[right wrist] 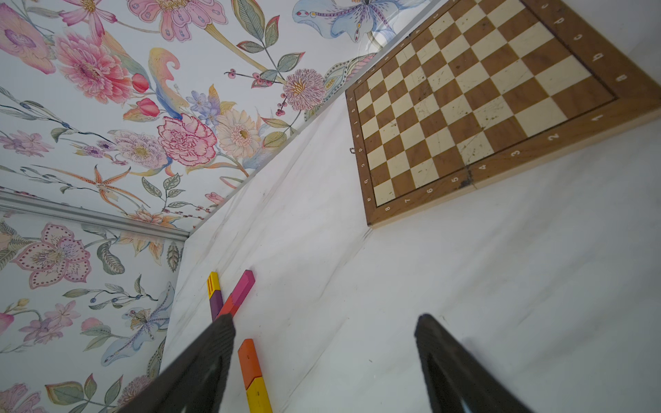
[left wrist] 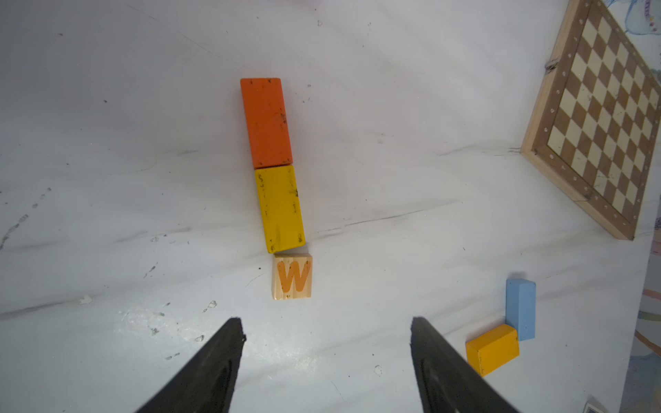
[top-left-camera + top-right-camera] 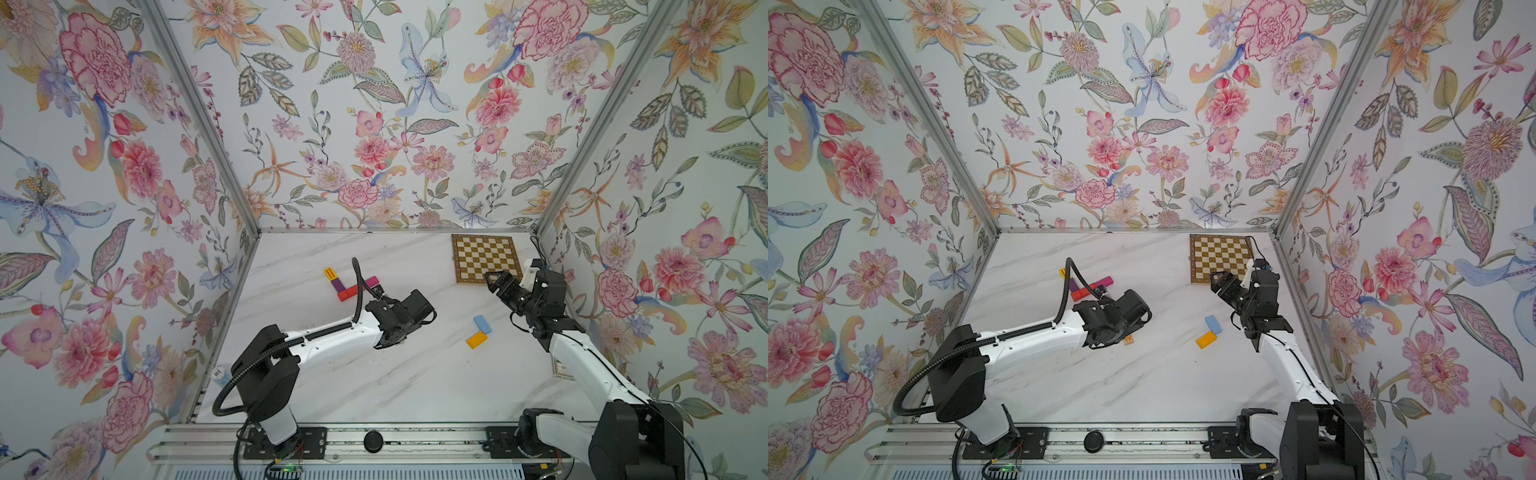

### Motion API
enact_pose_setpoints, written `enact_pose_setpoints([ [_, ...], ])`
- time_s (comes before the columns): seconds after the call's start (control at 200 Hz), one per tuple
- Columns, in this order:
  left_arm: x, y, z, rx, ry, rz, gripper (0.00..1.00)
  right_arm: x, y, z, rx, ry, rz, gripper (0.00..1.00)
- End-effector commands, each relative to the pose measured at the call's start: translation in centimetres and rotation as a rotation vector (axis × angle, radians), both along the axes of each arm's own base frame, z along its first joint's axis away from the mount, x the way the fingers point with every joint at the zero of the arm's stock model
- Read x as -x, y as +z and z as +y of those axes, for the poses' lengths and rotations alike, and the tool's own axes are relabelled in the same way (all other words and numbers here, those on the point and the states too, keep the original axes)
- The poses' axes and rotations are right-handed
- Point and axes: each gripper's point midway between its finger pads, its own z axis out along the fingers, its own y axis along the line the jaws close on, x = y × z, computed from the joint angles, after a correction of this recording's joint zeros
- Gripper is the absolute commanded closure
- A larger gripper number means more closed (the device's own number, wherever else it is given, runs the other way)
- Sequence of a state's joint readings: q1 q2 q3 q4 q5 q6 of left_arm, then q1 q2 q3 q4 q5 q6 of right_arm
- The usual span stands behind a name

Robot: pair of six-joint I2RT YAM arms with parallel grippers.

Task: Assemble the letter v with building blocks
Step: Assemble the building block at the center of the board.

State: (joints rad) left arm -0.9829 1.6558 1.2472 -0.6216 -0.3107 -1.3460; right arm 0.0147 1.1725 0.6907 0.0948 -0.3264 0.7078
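**Left wrist view: pincer spread wide, short of a row of three blocks**

Looking down through the left wrist camera, I can see the left gripper (image 2: 326, 321) with its jaws well apart and nothing between them. It hangs just short of the W cube (image 2: 292, 276). That cube ends a straight row on the white marbled table (image 3: 415, 374). The orange block (image 2: 266, 121) comes first, the plain yellow block (image 2: 280, 209) touches it end to end, and the cube sits just beside the yellow end, set slightly off line. From above, the left arm's wrist covers nearly all of this row.

The letter v (image 3: 341, 291) lies on the far left part of the table, beyond the left arm. A striped yellow block (image 3: 329, 274) and a purple block (image 3: 338, 285) make one stroke. A red block (image 3: 347, 294) and a magenta block (image 3: 372, 281) make the other, and the two strokes meet at the red end. The arm's black cable crosses in front of the second stroke.

The right gripper (image 3: 498, 277) hangs above the near edge of the chessboard (image 3: 482, 253), its jaws parted and empty. Between the arms, a light blue block (image 3: 482, 324) and an amber block (image 3: 476, 339) touch at a corner, well apart from the v.
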Motion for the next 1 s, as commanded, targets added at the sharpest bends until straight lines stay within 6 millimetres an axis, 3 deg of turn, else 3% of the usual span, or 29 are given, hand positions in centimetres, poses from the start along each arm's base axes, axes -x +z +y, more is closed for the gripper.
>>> enact_pose_setpoints([
  [0.0, -0.9, 2.3, 2.3, -0.078, 0.006, -0.129, 0.24, -0.3, 0.4, 1.6, 0.005, 0.051, -0.006, 0.19],
  [0.08, -2.0, 4.6, 3.5, -0.065, 0.002, -0.212, 0.27, -0.3, 0.6, 4.1, 0.028, 0.139, -0.003, 0.19],
  [0.185, -3.6, 6.1, 5.0, -0.006, -0.024, -0.289, 0.33, 0.1, -0.8, 7.3, 0.075, 0.227, 0.045, 0.21],
  [0.31, -5.0, 7.3, 7.3, 0.092, -0.035, -0.381, 0.42, 1.6, -2.8, 11.4, 0.106, 0.355, 0.114, 0.34],
  [0.4, -5.3, 7.7, 9.3, 0.099, -0.033, -0.428, 0.47, 3.3, -4.6, 13.2, 0.144, 0.416, 0.179, 0.46],
  [0.536, -5.6, 6.8, 11.6, 0.061, -0.034, -0.410, 0.51, 6.3, -7.4, 15.7, 0.175, 0.510, 0.276, 0.70],
  [0.686, -6.0, 5.0, 11.8, 0.055, -0.090, -0.350, 0.51, 9.1, -10.7, 18.2, 0.203, 0.590, 0.383, 0.93],
  [0.811, -6.4, 3.9, 11.6, 0.047, -0.137, -0.314, 0.50, 10.5, -12.5, 18.5, 0.256, 0.604, 0.453, 0.95],
  [0.996, -6.9, 1.7, 11.2, 0.025, -0.182, -0.273, 0.51, 12.2, -13.5, 19.1, 0.278, 0.628, 0.492, 0.99],
])
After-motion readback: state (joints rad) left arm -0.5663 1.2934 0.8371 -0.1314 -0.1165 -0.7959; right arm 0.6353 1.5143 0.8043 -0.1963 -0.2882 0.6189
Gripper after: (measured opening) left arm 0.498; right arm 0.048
